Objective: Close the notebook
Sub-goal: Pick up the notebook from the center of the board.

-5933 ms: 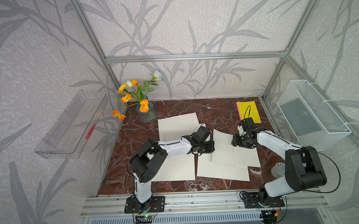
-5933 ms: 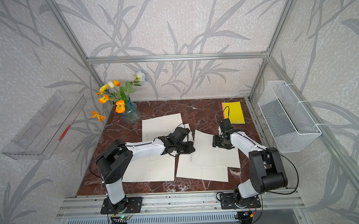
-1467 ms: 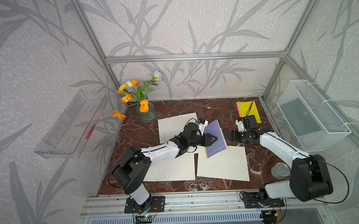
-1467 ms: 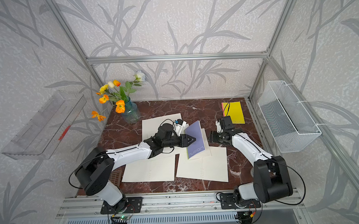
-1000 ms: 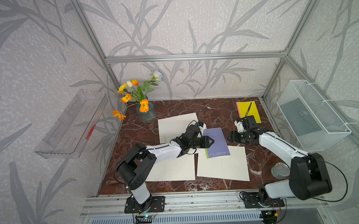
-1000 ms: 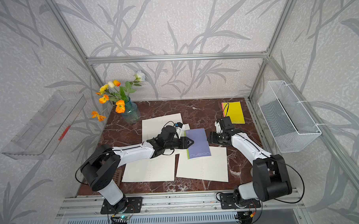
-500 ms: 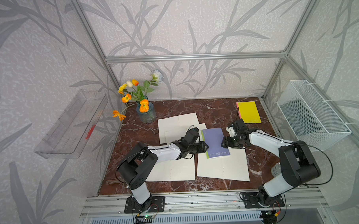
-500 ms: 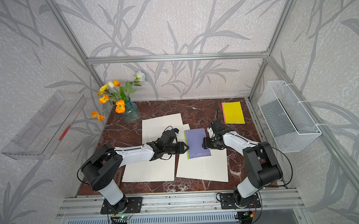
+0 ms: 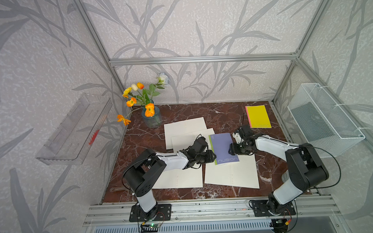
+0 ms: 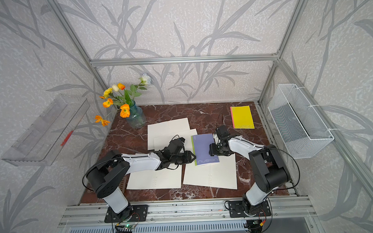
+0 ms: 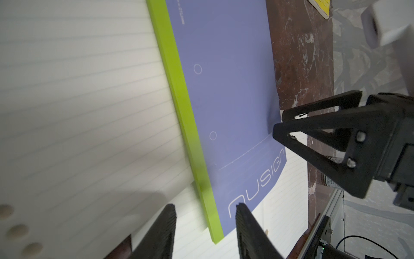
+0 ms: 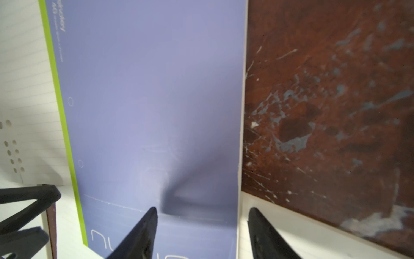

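You face grey leaf-patterned walls (image 9: 199,24), an aluminium frame (image 9: 200,59) and a reddish marble tabletop (image 9: 143,139), lit perhaps by daylight.

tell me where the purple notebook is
In a top view the purple notebook lies closed mid-table between the left gripper and right gripper, overlapping a lined sheet.

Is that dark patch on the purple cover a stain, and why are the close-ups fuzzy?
Right wrist view: the patch on the purple notebook looks like shadow of the right gripper; the marble table is soft. Left wrist view: the lined paper blurs. Top views: sharp.
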Controlling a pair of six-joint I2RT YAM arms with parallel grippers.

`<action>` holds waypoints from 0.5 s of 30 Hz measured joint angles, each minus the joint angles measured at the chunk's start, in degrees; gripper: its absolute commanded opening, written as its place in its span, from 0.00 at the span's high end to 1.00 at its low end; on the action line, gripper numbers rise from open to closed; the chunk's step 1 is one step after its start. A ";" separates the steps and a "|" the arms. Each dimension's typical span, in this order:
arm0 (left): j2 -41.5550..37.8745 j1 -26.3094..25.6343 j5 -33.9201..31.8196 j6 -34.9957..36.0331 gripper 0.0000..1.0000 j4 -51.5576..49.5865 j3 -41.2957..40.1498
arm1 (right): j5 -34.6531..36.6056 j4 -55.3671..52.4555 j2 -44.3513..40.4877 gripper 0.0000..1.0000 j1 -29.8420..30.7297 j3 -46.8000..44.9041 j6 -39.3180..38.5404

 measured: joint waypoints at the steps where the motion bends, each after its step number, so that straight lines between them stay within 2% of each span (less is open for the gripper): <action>1: 0.39 -0.17 0.02 -0.13 0.55 0.15 0.00 | 0.17 0.02 0.02 0.38 0.11 0.00 0.07; 15: 3.85 -1.27 1.09 -1.07 0.55 0.57 2.73 | 2.19 0.04 1.01 0.55 0.92 0.02 0.13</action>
